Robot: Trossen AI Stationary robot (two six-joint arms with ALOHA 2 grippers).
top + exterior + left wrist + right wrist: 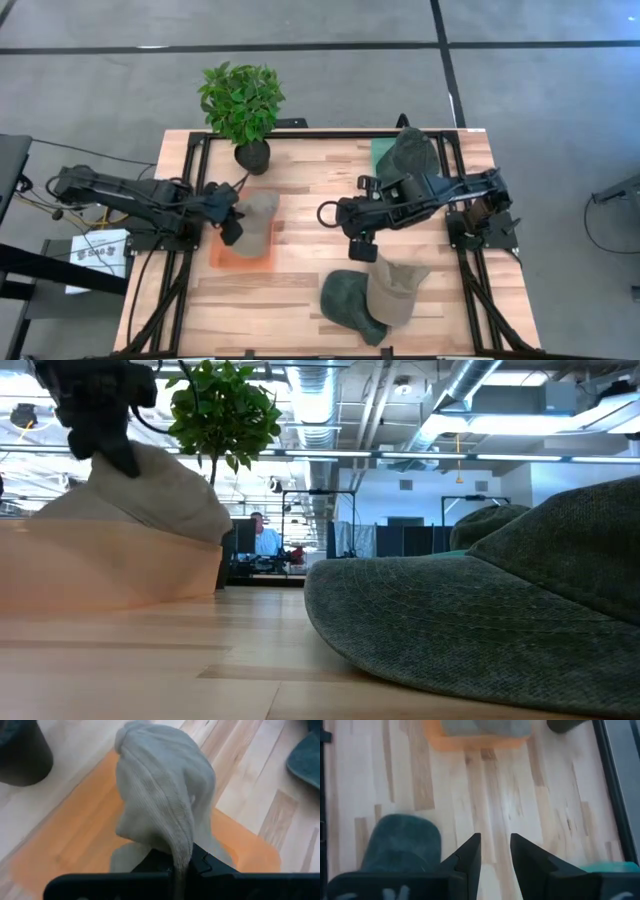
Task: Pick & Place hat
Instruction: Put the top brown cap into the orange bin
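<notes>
High view shows a shallow orange tray left of the table's middle holding a beige hat, whose long axis seems to run from the potted plant toward the near edge, though folds blur which end is the brim. The left gripper is clamped on that beige hat's cloth over the tray. The right gripper hangs above bare wood mid-table, fingers slightly apart and empty, near a dark green hat and a tan hat lying together at the near edge.
</notes>
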